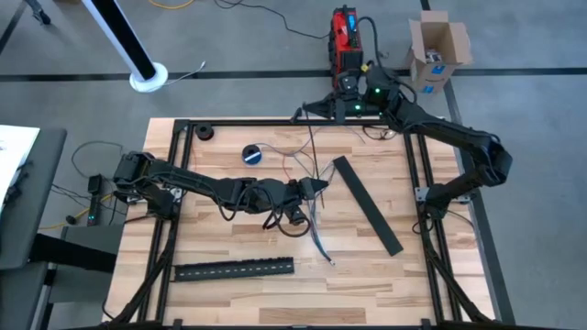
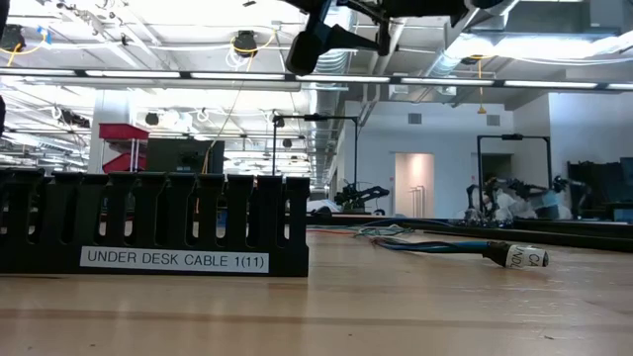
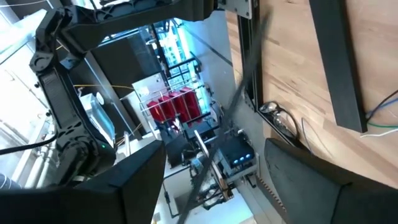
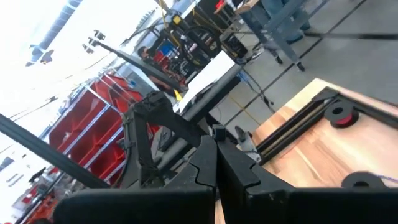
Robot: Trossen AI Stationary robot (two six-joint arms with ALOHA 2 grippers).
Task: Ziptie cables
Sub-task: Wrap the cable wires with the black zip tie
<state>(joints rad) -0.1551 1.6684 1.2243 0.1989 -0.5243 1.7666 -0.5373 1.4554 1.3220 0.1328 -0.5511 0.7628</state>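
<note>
High view: my left hand [image 1: 319,188] hovers over the cables [image 1: 312,215], mid-bench, just beside the slanted black strip [image 1: 367,203]. My right hand [image 1: 303,113] is raised at the bench's [image 1: 229,293] far edge, a thin dark strand hanging from it toward the cables.

Left wrist view: fingers apart, a thin dark strand between.

Right wrist view: fingers together; what they pinch, cannot tell.

Step, I judge: bringing my left hand to the hanging zip tie. Next: take hold of the tie with that hand.

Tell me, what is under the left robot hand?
Under the left gripper lie the cables, thin wires spreading across the wooden table. The parts of the wires right beneath the arm are covered, so they cannot be seen.
</note>
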